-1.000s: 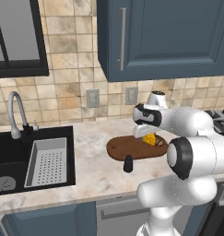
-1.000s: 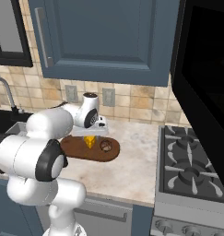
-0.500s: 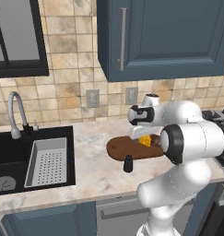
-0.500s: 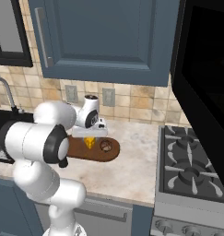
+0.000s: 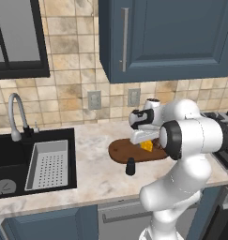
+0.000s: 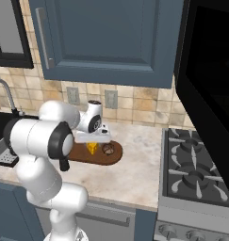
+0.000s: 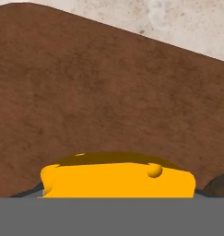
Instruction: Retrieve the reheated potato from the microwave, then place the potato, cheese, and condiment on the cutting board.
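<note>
The dark brown cutting board [image 5: 127, 153] [image 6: 99, 158] [image 7: 109, 92] lies on the marble counter. My gripper [image 5: 142, 139] [image 6: 92, 141] points down over it, shut on the yellow cheese [image 5: 147, 146] [image 6: 92, 148] [image 7: 118, 177], which sits at or just above the board's surface. The brown potato [image 6: 107, 149] [image 7: 220, 186] rests on the board right beside the cheese. The dark condiment [image 5: 130, 166] bottle stands upright on the counter just in front of the board's left end. The black microwave [image 6: 208, 70] looms at the upper right.
A black sink [image 5: 12, 161] with a grey drainer basket [image 5: 49, 164] and a faucet [image 5: 16, 117] lies to the left. A stove [image 6: 196, 169] sits to the right of the counter. Blue wall cabinets [image 5: 167, 37] hang above. My white arm [image 5: 190, 140] crowds the board's right side.
My gripper has carried the cheese a little leftward over the board and slightly down. The arm's elbow has swung forward. Potato, bottle and board have stayed put.
</note>
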